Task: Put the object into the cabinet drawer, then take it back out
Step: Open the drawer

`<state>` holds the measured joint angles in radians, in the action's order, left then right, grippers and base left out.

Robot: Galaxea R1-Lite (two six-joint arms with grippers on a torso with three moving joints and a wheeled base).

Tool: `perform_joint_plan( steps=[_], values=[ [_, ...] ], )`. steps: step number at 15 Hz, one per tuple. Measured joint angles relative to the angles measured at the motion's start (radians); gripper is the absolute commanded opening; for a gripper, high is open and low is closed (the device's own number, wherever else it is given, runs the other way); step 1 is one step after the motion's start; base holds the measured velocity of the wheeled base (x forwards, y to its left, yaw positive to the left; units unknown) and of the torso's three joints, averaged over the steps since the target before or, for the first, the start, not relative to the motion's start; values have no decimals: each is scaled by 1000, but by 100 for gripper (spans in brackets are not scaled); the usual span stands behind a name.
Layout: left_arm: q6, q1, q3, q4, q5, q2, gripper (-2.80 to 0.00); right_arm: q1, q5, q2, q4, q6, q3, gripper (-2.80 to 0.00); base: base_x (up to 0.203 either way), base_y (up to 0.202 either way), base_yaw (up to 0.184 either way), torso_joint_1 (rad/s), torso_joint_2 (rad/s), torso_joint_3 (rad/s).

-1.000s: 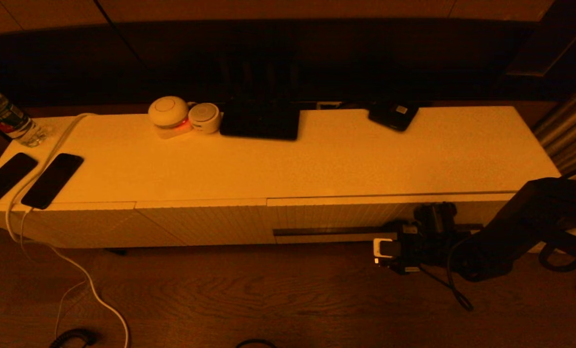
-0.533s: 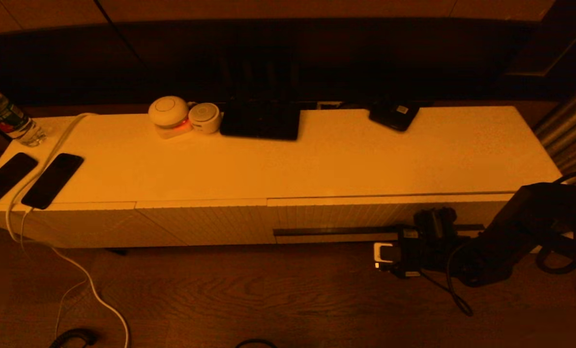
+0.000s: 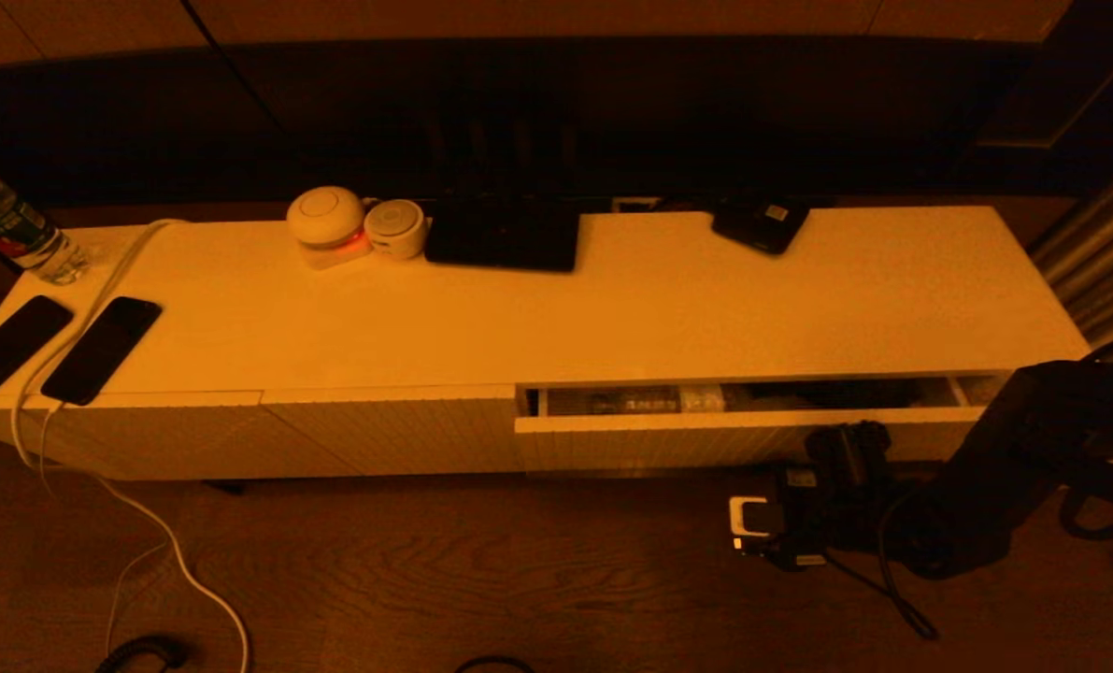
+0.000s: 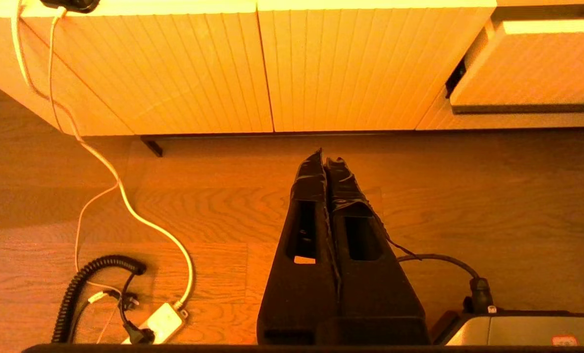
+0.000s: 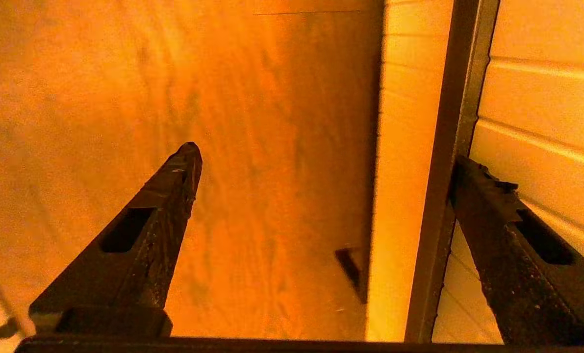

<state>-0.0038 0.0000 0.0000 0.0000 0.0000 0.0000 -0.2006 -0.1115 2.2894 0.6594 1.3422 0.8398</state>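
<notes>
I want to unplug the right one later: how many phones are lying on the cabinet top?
2. Both lie at the cabinet top's left end: one phone at the very edge, the other phone just inboard of it, a white cable between them. None seems hidden.

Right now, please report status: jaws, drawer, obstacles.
Right gripper jaws wide, one finger at the slot handle. Left gripper shut, parked over floor. Cabinet drawer partly open, items inside. No obstacle seen.

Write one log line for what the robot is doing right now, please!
phase: opening drawer | cabinet drawer: partly open | right end effector: open, one finger at slot handle | left end effector: shut, parked above floor
</notes>
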Motion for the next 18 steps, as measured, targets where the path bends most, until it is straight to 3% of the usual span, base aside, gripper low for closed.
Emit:
perform_joint_plan(
  steps=[6, 13, 14, 16, 18],
  values=[
    [0, 0, 0, 0, 0, 0, -280, -48, -16, -101, 2, -6, -238, 0, 0, 0, 0, 0, 0, 0],
    [0, 0, 0, 0, 0, 0, -280, -71, -9, -370, -79, -93, -356, 0, 0, 0, 0, 0, 0, 0],
    [0, 0, 0, 0, 0, 0, -280, -71, -8, -431, -126, -99, -365, -280, 0, 0, 0, 0, 0, 0],
    [0, 0, 0, 0, 0, 0, -280, -72, -7, -557, -225, -127, -372, -280, 0, 0, 0, 0, 0, 0],
    [0, 0, 0, 0, 0, 0, -280, -72, -6, -693, -352, -203, -347, -280, 0, 0, 0, 0, 0, 0]
  ],
)
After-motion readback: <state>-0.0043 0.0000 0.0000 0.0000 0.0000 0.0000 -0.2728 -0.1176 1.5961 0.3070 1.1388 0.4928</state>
